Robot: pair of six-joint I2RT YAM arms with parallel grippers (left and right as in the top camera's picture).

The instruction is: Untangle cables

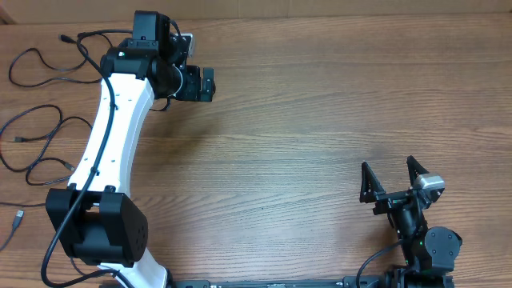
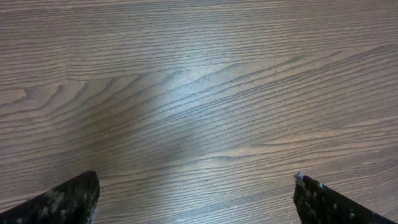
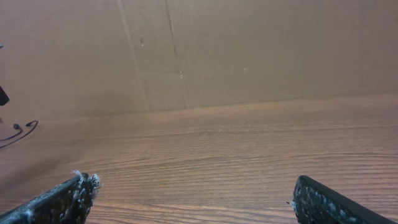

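Observation:
The cables lie as loose thin black loops at the table's left edge: one loop point(image 1: 38, 66) at the back, a larger one point(image 1: 38, 144) in the middle, and a plug end point(image 1: 16, 220) nearer the front. My left gripper point(image 1: 210, 84) hangs at the back left, to the right of the cables and apart from them. Its fingers stand open over bare wood point(image 2: 196, 180). My right gripper point(image 1: 388, 165) is open at the front right with nothing in it point(image 3: 193, 183). A short piece of cable point(image 3: 18, 130) shows far off at the left edge of the right wrist view.
The white left arm point(image 1: 112, 128) runs from its base point(image 1: 96, 232) along the cables' right side, with its own thicker black wire point(image 1: 80, 184) draped on it. A brown cardboard wall point(image 3: 199, 50) closes the table's far edge.

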